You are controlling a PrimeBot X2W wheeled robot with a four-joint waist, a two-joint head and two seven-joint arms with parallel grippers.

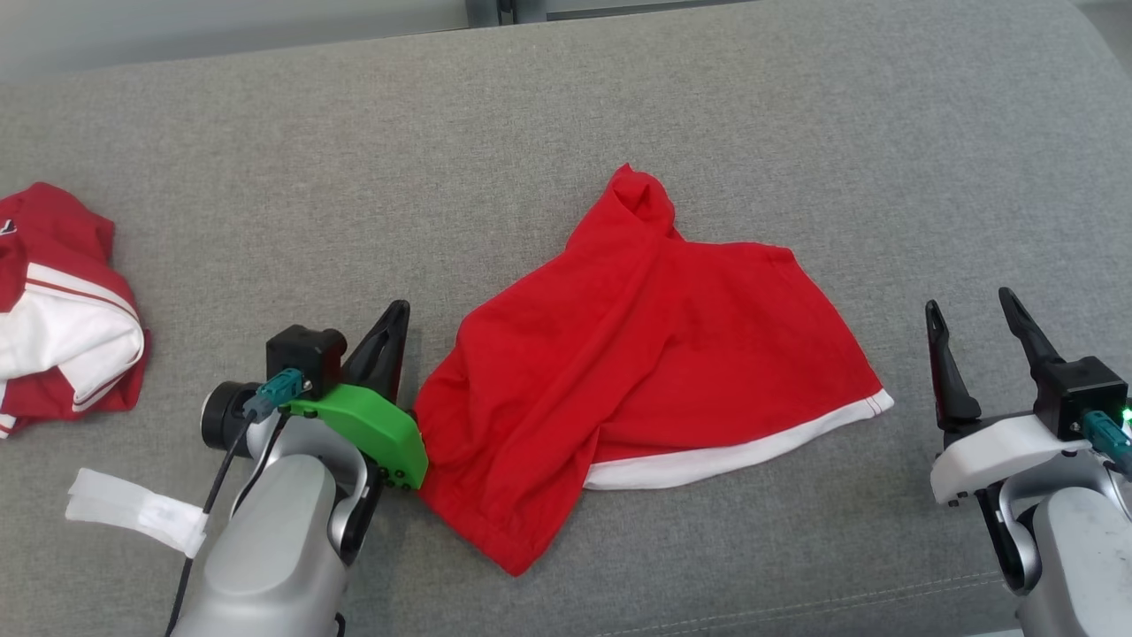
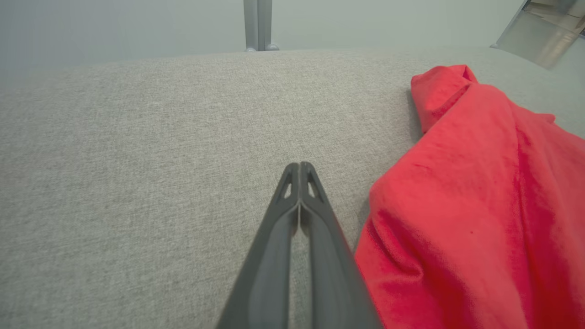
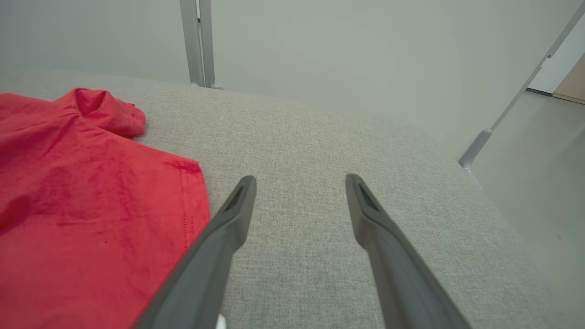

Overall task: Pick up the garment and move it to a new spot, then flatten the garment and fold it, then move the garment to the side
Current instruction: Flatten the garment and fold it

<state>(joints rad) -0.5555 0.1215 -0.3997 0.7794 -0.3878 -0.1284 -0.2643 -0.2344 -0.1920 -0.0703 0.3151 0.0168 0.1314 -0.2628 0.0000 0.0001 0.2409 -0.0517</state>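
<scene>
A red-and-white bundle (image 1: 62, 301) lies on grey upholstery (image 1: 354, 159); a white strip is fixed to the left arm's cable.

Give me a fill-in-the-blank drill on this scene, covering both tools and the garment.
The left tool is ___, with nothing between its fingers.
The right tool stands ___.
The red garment lies on a ___ cushion.
Its hem band is ___.
Missing words: shut; open; grey; white.

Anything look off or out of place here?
The left gripper has its fingers shut on nothing, beside the red garment rather than on it. The garment lies rumpled on the grey cushion.
</scene>
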